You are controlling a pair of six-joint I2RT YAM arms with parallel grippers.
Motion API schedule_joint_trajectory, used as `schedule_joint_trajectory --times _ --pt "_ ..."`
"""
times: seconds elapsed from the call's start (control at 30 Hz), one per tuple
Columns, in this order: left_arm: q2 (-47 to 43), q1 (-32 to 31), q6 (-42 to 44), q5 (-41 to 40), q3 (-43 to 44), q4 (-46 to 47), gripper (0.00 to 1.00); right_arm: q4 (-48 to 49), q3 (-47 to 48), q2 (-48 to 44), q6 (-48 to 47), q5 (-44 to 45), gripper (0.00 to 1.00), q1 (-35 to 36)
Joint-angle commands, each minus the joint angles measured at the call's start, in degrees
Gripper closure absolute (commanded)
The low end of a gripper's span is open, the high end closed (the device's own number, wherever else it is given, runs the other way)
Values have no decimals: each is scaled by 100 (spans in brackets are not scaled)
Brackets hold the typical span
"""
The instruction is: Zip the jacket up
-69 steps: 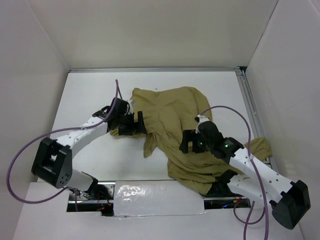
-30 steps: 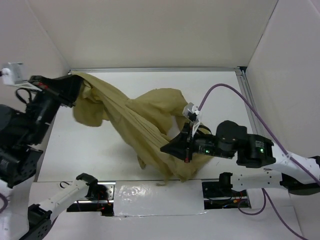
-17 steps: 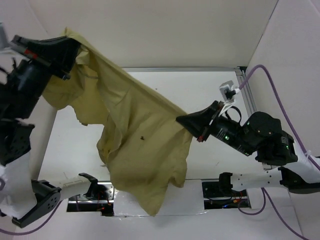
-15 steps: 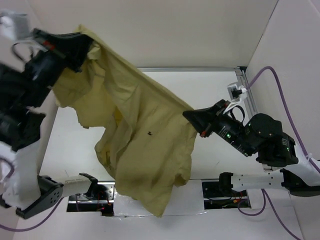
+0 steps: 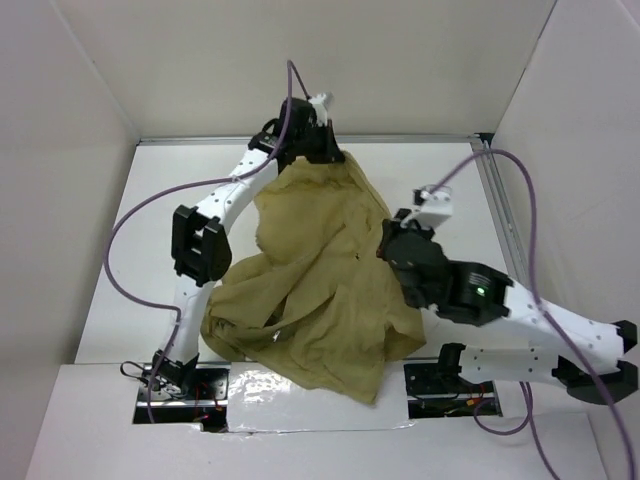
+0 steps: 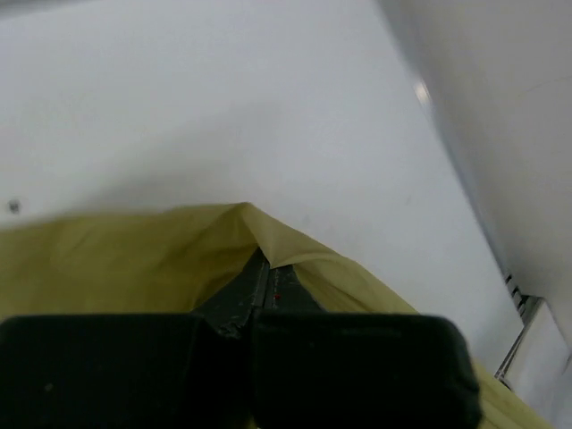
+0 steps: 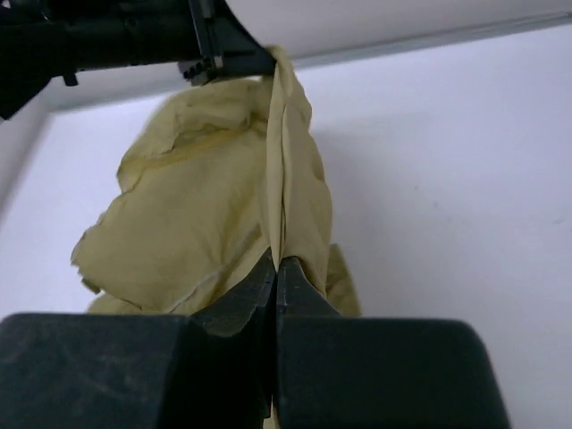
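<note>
Left gripper [image 6: 264,273] of mine is clamped tight on an edge of the jacket [image 5: 310,280] near the far side of the table [image 5: 140,230]; right gripper [image 7: 275,266] pinches a fold closer in. Half a second ago I held the cloth high in the air; now it still hangs from both grippers over the table

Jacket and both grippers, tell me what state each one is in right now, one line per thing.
jacket: crumpled, one edge pulled taut between the two grippers, the rest hanging over the table; zipper not visible, so zipped or not cannot be told.
left gripper: shut on a fold of the jacket.
right gripper: shut on the jacket's edge.
</note>
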Motion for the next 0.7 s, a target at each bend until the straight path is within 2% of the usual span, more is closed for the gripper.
schedule_joint_trajectory --times 0.0,0.03,0.07,0.13,0.17,0.23,0.27,0.3,0.37,0.4,0.43,0.47,0.5,0.53,0.6,0.63,0.67 --pt "-234 391 -255 -623 -317 660 100 -43 324 460 -229 -651 100 -780" --pt "-252 409 -281 -640 -485 783 100 80 272 739 -325 -1151 100 -1149" --pt "-235 452 -308 -718 -583 1001 100 316 246 916 -422 -2348 100 -2066" --pt "19 479 -387 -972 -471 1021 100 572 105 1346 -466 -3533 100 -3029" --pt "134 497 -387 -1070 -252 1091 100 826 96 1531 -467 -3938 100 -3843" --pt "546 514 -326 -1246 -92 1292 100 1257 -53 1980 -597 -4739 100 -4437" --pt "696 541 -352 -1325 126 1476 100 1659 -71 2199 -860 -5125 100 -4997" --pt "889 549 -378 -1369 302 1530 100 1654 164 2758 -949 -5808 100 -5255" --pt "1364 611 -439 -1343 821 1662 97 1558 777 3733 -1256 -6470 100 -5816" --pt "1522 620 -449 -1282 892 1767 83 1453 1042 4096 -1284 -6517 100 -5941" --pt "1550 663 -466 -1099 875 1890 35 1287 1315 4404 -1345 -6596 98 -6056" --pt "1558 690 -466 -1001 840 2065 1 1198 1874 5016 -1415 -6640 91 -6266" --pt "1506 751 -440 -852 814 2032 1 1023 2150 5318 -1529 -6623 81 -6338" --pt "1454 769 -388 -616 761 1980 1 787 2857 5591 -1539 -6466 60 -6408" --pt "1051 778 -20 -343 464 1857 1 294 3486 6251 -1556 -6011 46 -6461" --pt "840 769 104 -254 10 1752 1 -21 3689 6323 -1522 -5860 28 -6426" --pt "316 769 140 -358 -299 1620 1 -42 3551 6184 -1495 -5745 17 -6383"
